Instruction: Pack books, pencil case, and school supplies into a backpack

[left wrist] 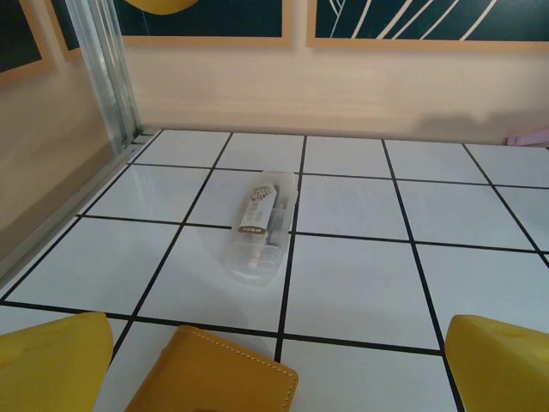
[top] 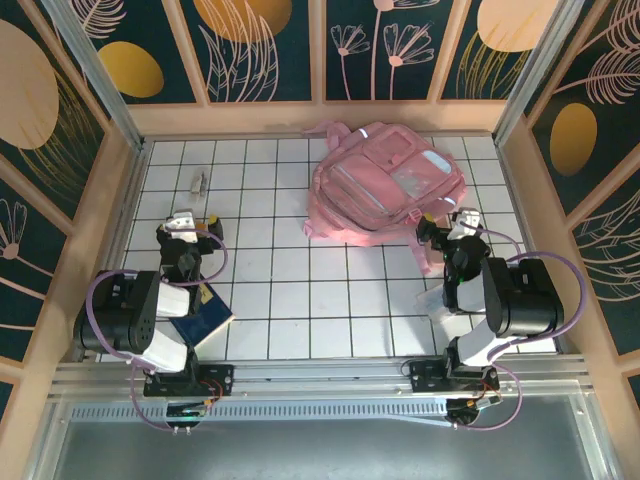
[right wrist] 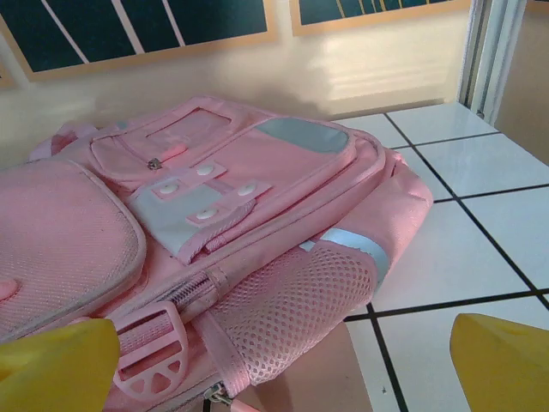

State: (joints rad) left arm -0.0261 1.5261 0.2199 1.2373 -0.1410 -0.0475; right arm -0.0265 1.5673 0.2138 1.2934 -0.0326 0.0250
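The pink backpack (top: 385,185) lies flat at the back middle of the tiled table, with its mesh side pocket (right wrist: 300,313) close in front of my right gripper (right wrist: 279,365). That right gripper (top: 462,222) is open and holds nothing. My left gripper (top: 188,225) is open too, and the orange square pad (left wrist: 214,373) lies on the tiles between and below its yellow fingers (left wrist: 51,360). A small clear grey-white oblong piece (left wrist: 262,227) lies further ahead (top: 198,182). The dark blue book (top: 207,313) lies partly hidden under the left arm.
A pale flat sheet (top: 437,300) lies under the right arm and a separate brownish flat piece below the backpack's pocket (right wrist: 395,369). Wooden walls with metal corner posts (left wrist: 107,69) enclose the table. Bare tiles stretch between the two arms (top: 320,290).
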